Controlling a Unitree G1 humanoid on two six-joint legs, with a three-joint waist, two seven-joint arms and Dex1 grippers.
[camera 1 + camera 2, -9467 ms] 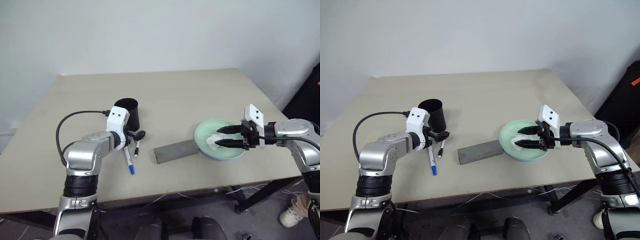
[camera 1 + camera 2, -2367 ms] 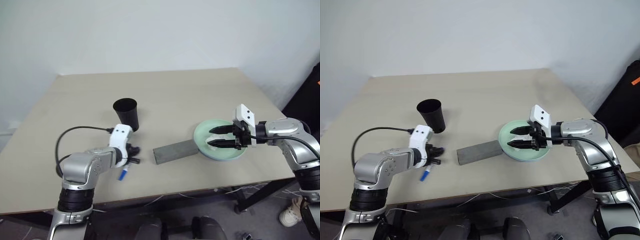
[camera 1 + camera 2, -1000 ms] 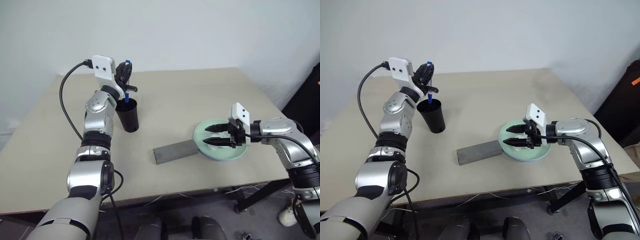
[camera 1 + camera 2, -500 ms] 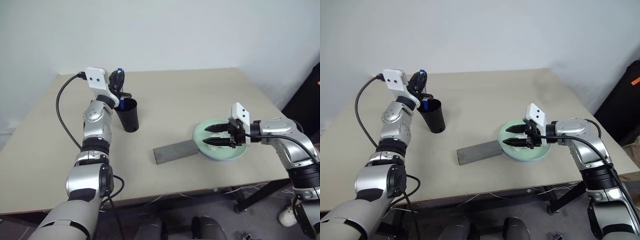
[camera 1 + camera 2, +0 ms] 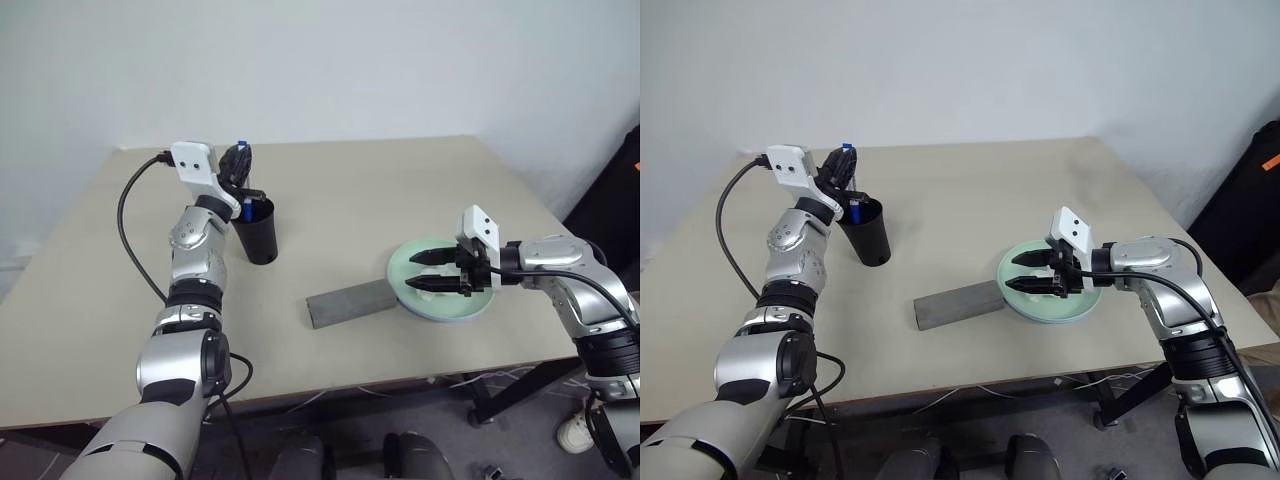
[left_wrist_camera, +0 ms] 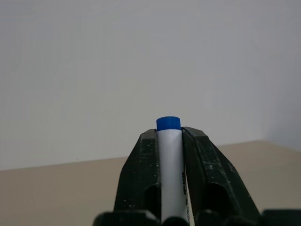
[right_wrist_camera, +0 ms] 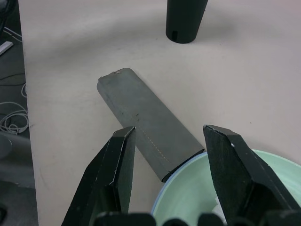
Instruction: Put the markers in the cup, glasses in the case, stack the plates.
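Both eye views look down from six o'clock over the tabletop (image 5: 400, 190); each wrist view sits close behind its pincer

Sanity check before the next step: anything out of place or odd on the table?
One oddity: a crumpled white tissue lies in the mint green plate, under the open right gripper. The case lies shut, the cup upright; the left gripper holds the blue-capped marker.

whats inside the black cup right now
The blue-capped marker stands in the cup, its top between the left gripper fingers. The cup's wall hides whatever else lies inside.
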